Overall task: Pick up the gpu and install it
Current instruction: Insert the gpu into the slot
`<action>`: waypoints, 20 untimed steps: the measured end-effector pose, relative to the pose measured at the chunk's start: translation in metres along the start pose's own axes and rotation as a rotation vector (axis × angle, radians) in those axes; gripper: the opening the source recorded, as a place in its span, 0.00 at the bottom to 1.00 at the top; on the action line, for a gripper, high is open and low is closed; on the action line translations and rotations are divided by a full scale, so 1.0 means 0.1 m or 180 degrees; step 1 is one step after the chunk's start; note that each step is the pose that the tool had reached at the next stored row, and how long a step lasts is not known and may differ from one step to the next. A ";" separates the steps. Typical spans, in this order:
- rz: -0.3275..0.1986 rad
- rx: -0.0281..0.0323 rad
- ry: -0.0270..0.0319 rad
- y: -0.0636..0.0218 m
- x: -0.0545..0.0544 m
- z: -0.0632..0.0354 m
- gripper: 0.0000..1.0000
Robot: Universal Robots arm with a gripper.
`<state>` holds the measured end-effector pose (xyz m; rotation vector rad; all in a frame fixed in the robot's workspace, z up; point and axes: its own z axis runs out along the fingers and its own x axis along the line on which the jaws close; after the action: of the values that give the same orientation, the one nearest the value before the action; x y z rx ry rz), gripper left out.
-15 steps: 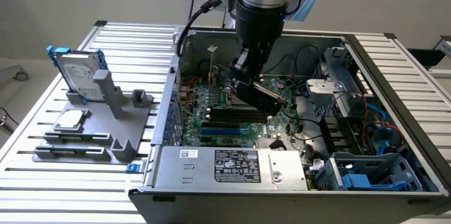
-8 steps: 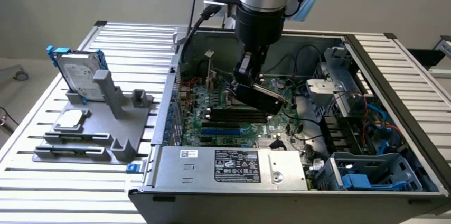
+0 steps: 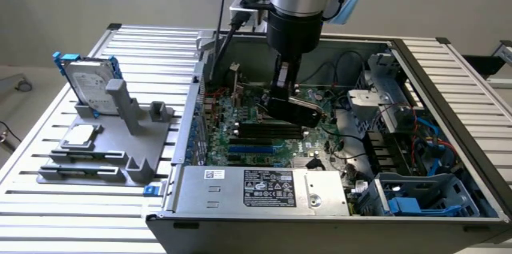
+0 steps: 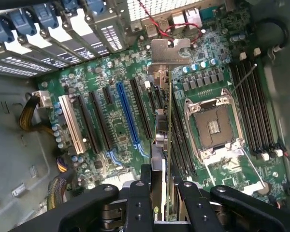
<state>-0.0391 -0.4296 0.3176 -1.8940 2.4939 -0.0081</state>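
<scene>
My gripper (image 3: 282, 93) is shut on the gpu (image 3: 296, 111), whose glossy black shroud shows below the fingers in the exterior view. The card hangs inside the open computer case (image 3: 448, 80), over the green motherboard (image 3: 254, 123). The wrist view looks along the gpu (image 4: 167, 140) edge-on, with its silver end bracket (image 4: 170, 50) at the far end toward the case's rear slot covers. One finger (image 4: 137, 195) presses each face of the card. It lies over the black slots between the blue slot (image 4: 128, 113) and the CPU socket (image 4: 212, 126). I cannot tell whether it touches a slot.
Long black slots (image 3: 272, 129) sit on the board below the card. A power supply (image 3: 264, 188) fills the case's near side, with cables and drive bays (image 3: 416, 197) on the exterior view's right. Outside, a silver hard drive (image 3: 88, 83) stands in a grey fixture (image 3: 112, 143).
</scene>
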 end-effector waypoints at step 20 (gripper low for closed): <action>-0.0700 -0.0005 -0.0013 0.058 0.16 0.014 0.26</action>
<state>-0.0488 -0.4431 0.3161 -2.1551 2.2695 -0.0040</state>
